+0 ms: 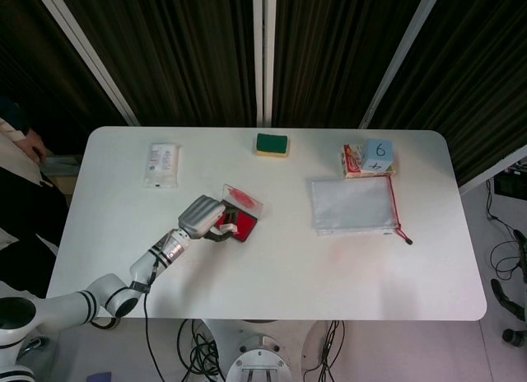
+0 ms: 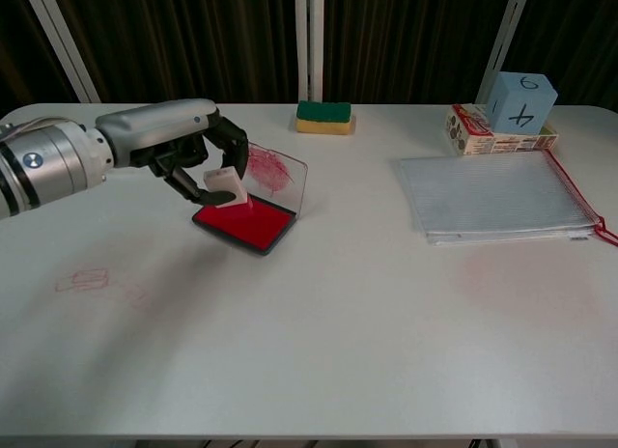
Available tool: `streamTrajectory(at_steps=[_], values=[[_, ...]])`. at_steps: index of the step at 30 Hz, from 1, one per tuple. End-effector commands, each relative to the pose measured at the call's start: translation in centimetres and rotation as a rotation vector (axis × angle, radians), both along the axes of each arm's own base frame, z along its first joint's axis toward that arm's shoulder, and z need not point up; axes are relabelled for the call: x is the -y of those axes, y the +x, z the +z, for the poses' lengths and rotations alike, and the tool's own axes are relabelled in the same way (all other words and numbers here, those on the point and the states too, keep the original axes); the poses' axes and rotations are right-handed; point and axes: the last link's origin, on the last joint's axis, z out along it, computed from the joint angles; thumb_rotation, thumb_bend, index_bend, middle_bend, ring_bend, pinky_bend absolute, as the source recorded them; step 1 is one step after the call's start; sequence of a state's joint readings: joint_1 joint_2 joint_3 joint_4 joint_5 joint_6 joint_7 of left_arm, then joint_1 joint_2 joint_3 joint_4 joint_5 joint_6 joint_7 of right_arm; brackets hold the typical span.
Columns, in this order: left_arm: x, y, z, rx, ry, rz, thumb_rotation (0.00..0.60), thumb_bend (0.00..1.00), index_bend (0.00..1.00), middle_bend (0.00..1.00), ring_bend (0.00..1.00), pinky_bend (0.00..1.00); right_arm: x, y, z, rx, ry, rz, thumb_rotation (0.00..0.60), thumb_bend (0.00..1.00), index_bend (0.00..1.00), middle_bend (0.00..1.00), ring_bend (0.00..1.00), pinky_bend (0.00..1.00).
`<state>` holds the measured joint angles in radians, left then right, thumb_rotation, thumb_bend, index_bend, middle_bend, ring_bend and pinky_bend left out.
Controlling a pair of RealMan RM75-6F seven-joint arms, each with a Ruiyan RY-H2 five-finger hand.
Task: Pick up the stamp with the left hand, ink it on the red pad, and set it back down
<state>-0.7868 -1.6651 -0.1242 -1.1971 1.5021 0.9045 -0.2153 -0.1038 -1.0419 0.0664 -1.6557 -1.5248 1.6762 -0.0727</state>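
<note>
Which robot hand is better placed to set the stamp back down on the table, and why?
Left. The left robot hand already holds the stamp at the red pad, with bare table beside it. The right robot hand is in neither view.
</note>
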Motion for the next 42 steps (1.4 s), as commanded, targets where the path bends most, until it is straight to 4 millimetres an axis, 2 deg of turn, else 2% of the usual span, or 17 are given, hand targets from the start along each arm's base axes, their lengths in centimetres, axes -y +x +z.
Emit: streamTrajectory(at_steps=[1,6,16,30,37,42], values=[[-0.9,1.1,-0.9,-0.005,0.009,-0.001,0.6,0.43,0.67,0.67,0.97,1.0,-0.1,-0.1,0.1,0.002,-0.004,-0.003,0.6,0.19,0.0,0.0,0.0,0.0],[-1.9,1.8,-2.2,-0.027,0.013,0.018,0.6,0.43,0.67,0.67,0.97,1.0,-0.2,-0.3,0.2,0.007,0.0,-0.008,0.6,0.19,0.0,0.0,0.0,0.0],[-3.8,0.5,-3.7,-0.132,0.034,0.061,0.6,0.45,0.67,0.67,0.97,1.0,-0.2,-0.5,0.4,0.008,0.0,-0.006,0.6,0.19,0.0,0.0,0.0,0.0],[-3.9,-0.8,-4.8,-0.138,0.012,0.127,0.6,0.46,0.66,0.66,0.97,1.0,0.0,-0.5,-0.1,0.005,0.014,-0.009,0.6,0.19,0.0,0.0,0.0,0.0],[-4.1,-1.4,-4.5,-0.119,0.013,0.15,0.6,0.46,0.66,0.66,0.97,1.0,-0.1,-0.5,-0.1,0.002,0.015,-0.011,0.6,0.19,0.0,0.0,0.0,0.0],[-4.2,-0.8,-2.5,-0.038,0.032,0.146,0.6,0.46,0.66,0.66,0.97,1.0,-0.1,-0.5,0.0,0.003,0.011,-0.007,0.6,0.19,0.0,0.0,0.0,0.0]])
